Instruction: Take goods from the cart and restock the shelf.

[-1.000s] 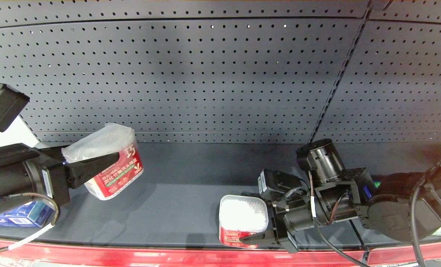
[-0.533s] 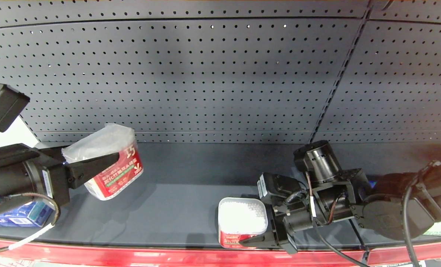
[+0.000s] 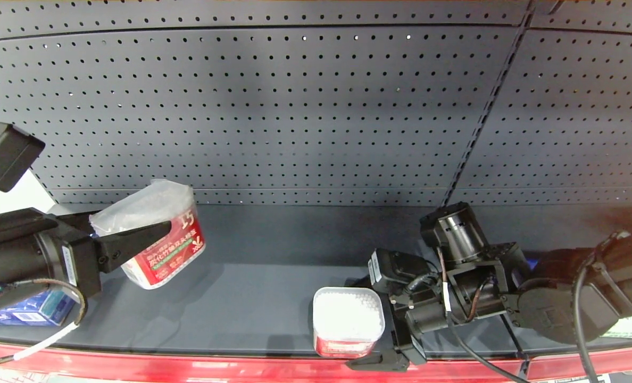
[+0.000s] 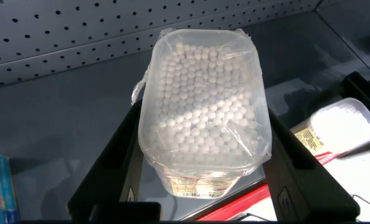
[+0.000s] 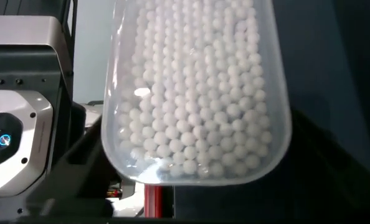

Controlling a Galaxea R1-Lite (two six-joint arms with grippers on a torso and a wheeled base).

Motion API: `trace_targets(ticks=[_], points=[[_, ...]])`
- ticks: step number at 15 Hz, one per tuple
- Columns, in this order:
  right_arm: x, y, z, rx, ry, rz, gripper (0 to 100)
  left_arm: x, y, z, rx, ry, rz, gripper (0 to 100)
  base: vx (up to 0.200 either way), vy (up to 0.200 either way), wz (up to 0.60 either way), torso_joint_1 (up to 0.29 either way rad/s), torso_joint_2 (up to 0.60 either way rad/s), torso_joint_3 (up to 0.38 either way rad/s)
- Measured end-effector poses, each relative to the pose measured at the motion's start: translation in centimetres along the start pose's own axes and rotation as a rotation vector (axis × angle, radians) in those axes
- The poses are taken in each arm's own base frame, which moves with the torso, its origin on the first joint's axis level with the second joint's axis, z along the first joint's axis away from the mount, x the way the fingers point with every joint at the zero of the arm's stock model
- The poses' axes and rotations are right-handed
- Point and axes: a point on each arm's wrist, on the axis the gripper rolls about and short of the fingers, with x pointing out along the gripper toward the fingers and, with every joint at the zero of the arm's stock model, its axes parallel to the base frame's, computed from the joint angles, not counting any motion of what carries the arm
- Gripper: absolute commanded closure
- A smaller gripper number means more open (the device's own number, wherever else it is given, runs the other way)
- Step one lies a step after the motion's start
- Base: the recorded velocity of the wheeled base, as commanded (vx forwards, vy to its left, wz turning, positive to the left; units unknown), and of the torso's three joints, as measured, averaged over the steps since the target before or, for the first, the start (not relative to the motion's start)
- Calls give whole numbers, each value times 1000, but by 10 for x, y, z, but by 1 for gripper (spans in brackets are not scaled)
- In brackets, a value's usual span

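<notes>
**Q:** What is each gripper doing?

**A:** The left gripper (image 4: 202, 149) is clamped on a wrapped tub of cotton swabs (image 3: 161, 213). One finger presses each long side. The tub hangs tilted, clear of the dark shelf (image 3: 273, 255) beneath the gripper. A blue box (image 3: 28, 314) lies on the shelf below that gripper's wrist. The right gripper (image 3: 354, 324) straddles a second swab tub (image 5: 197, 87). This tub stands upright on the shelf, close to the red front edge (image 3: 188, 367). The jaws look parted, and the near finger lies just clear of the tub's labelled side.

**Q:** So which step is this?

**A:** It looks like placing. The second tub seems set down and let go. The wrapped tub is not yet on the shelf.

**Q:** What does the next move call for?

**A:** The right gripper would probably need to back straight away from its tub without catching it, because the tub sits so near the edge. The left gripper would need to level the wrapped tub, lower it onto the bare shelf just beyond its fingertips, and only then spread its fingers. The loose wrap may crumple or slip.
</notes>
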Motion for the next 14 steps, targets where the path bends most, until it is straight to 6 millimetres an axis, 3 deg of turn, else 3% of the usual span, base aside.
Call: trace_targets(ticks=[6,14], points=[[-20,12,-2,13,8,-38,0,1,0,0,0,5,-3,100,0,0,0,0,0,0],[-79,58,-9,12,-5,-151,0,8,-1,-1,39,14,-36,100,0,0,0,0,0,0]])
